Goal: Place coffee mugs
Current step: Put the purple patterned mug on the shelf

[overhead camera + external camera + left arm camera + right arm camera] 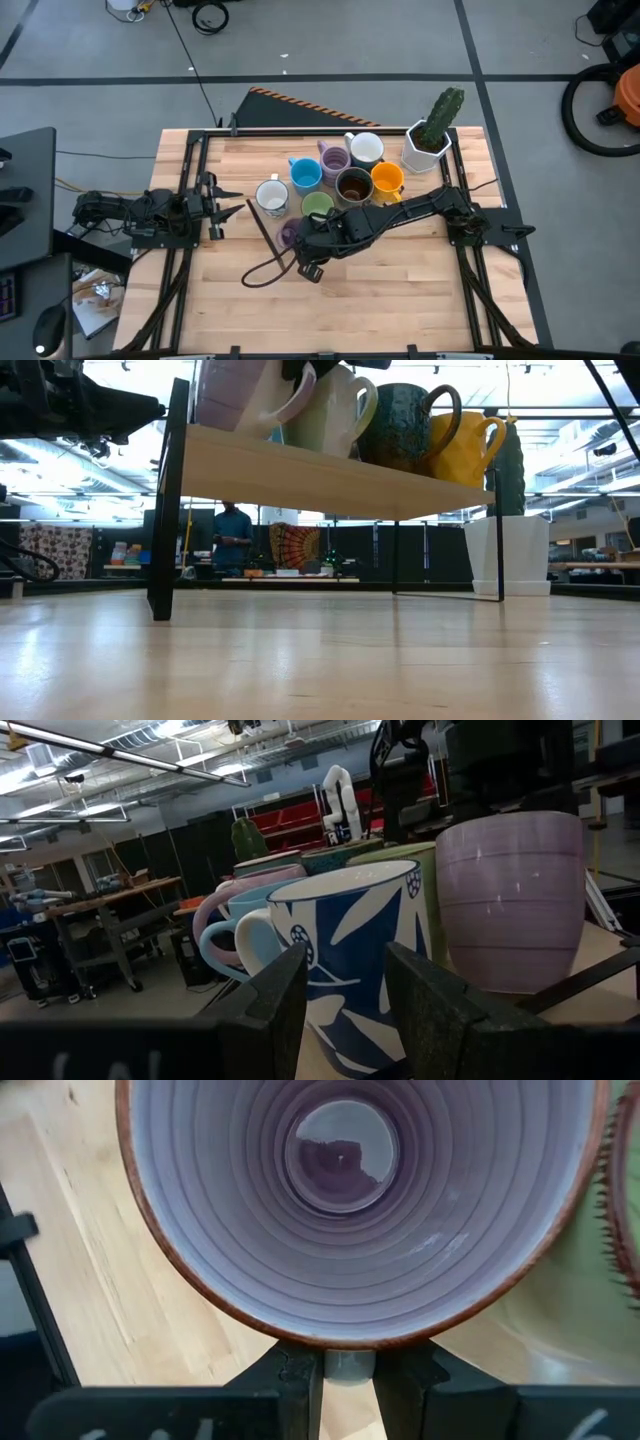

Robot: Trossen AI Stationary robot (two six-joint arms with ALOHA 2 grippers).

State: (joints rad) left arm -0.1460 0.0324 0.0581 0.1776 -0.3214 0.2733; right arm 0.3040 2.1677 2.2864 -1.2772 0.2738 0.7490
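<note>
We see bright, even overhead light; ceiling strips (560,500) glare in the low view, sheen lies on the desk (320,660), and the near lavender mug (350,1200) looks slightly soft.

Right gripper (300,240): arm stretched to table centre, fingers clamped on mug (355,1210) handle. Left gripper (222,205): parked at left edge, fingers apart.

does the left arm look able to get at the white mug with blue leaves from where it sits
Probably yes: the left pincer sits open at the table's left edge, and the white ceramic mug with blue leaves faces it unobstructed.
</note>
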